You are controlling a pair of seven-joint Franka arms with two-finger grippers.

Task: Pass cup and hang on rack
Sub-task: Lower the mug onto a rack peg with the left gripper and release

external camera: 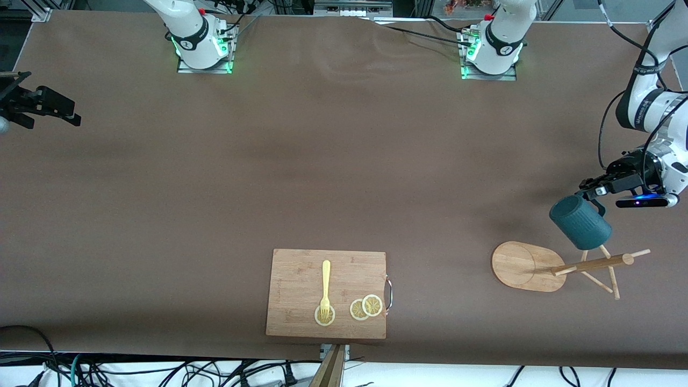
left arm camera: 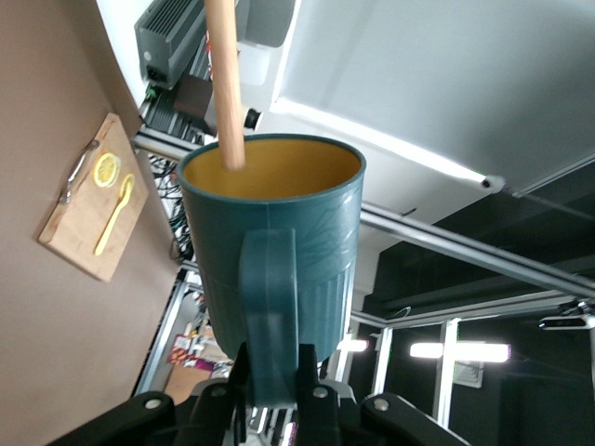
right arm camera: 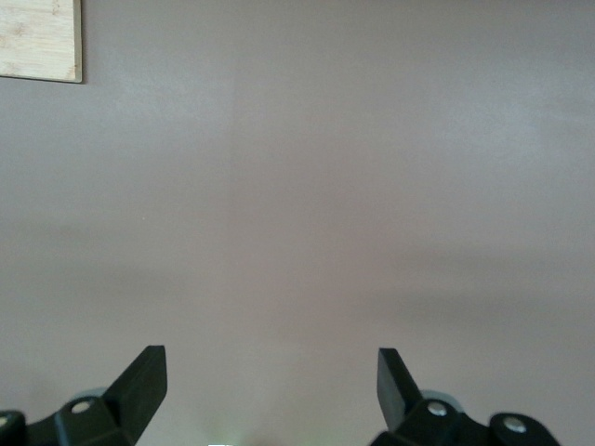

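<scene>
The dark teal ribbed cup [external camera: 580,221] hangs tilted in the air over the wooden rack [external camera: 529,266], at the left arm's end of the table. My left gripper [external camera: 591,196] is shut on the cup's loop handle [left arm camera: 270,307]. In the left wrist view the cup [left arm camera: 279,251] shows its yellowish inside, and a rack peg [left arm camera: 223,84] reaches into its mouth. The left gripper [left arm camera: 271,358] has both jaws pressed against the handle. My right gripper [external camera: 37,105] waits open over bare table at the right arm's end. In its wrist view the right gripper [right arm camera: 271,372] has nothing between its fingers.
A rectangular wooden cutting board [external camera: 301,269] lies near the front edge at mid-table, carrying a yellow fork [external camera: 325,287] and lemon slices [external camera: 366,307]. The board also shows in the left wrist view [left arm camera: 79,232] and its corner in the right wrist view [right arm camera: 37,37]. Cables run along the table's front edge.
</scene>
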